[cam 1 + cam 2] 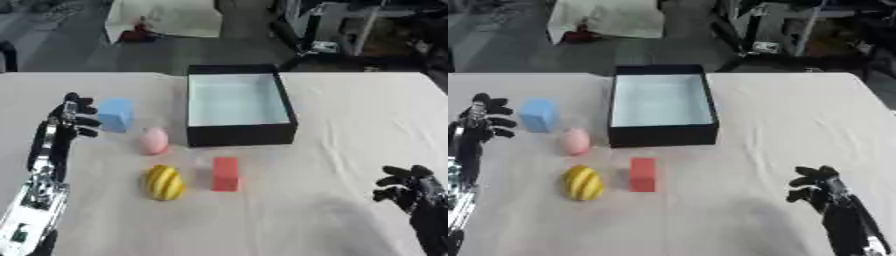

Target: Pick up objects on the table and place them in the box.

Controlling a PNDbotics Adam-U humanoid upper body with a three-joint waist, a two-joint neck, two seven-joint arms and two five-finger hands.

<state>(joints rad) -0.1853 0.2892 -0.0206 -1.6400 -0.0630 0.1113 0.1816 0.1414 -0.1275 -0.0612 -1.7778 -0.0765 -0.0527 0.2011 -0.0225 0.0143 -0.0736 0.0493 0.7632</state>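
A black box (pixel 238 134) with a pale inside stands open at the table's middle back, and nothing shows inside it. Left of it sits a blue block (pixel 115 114). My left hand (pixel 73 114) hovers just left of that block, fingers spread and open, holding nothing. A pink egg-shaped thing (pixel 155 140) lies near the box's front left corner. In front of it lie a yellow striped oval fruit (pixel 164 182) and a red block (pixel 226 173). My right hand (pixel 819 187) hovers open near the lower right, fingers up.
A white cloth covers the table (pixel 350 125). Beyond the far edge are dark floor, a white sheet and metal frames. The table's right half holds nothing but my right arm.
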